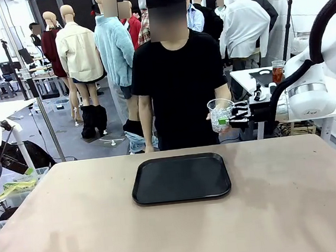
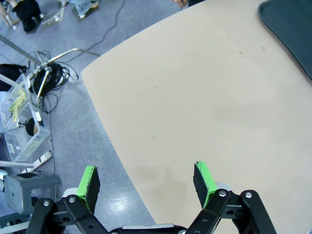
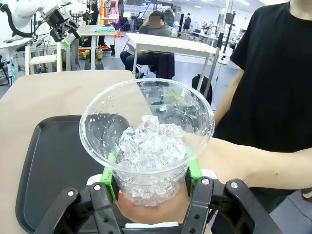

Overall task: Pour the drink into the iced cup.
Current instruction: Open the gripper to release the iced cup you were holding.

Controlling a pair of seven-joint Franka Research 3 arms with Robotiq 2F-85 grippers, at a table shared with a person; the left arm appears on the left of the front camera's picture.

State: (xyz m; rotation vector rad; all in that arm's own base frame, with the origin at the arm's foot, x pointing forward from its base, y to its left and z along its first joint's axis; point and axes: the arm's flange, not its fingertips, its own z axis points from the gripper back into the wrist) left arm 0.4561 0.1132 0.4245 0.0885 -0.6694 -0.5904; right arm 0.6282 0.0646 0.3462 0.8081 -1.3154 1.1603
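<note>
1. The table [image 1: 283, 210] is beige, and the robot shares it with a person [image 1: 179, 83] in a black T-shirt standing at its far side.
2. The right arm [image 1: 310, 88] reaches in from the right, level and well above the table top. I judge it is held high to meet the person's hand rather than to set anything down.
3. A black tray [image 1: 181, 178] lies flat in the middle of the table with nothing in it. It is probably there to catch spills when the pouring is done.
4. The left claw [image 2: 146, 180] hangs over the table's left edge with its green pads spread wide and nothing between them. It looks free to fetch the drink.
5. The cup [image 3: 146, 122] is clear plastic, upright and wide at the mouth. The right claw [image 3: 151, 170] is clamped on its lower part, one green pad on each side.
6. The person's hand [image 3: 209, 153] is also on the cup, wrapped under and behind it. This reads as a handover with neither side having let go.
7. The drink [image 1: 278, 72] seems to be the red-brown liquid in a second clear cup, which stands on a white side table [image 1: 247, 78] behind the arm and well away from the tray.
8. Ice [image 3: 151, 146] fills the lower half of the gripped cup, and no liquid is visible in it.
</note>
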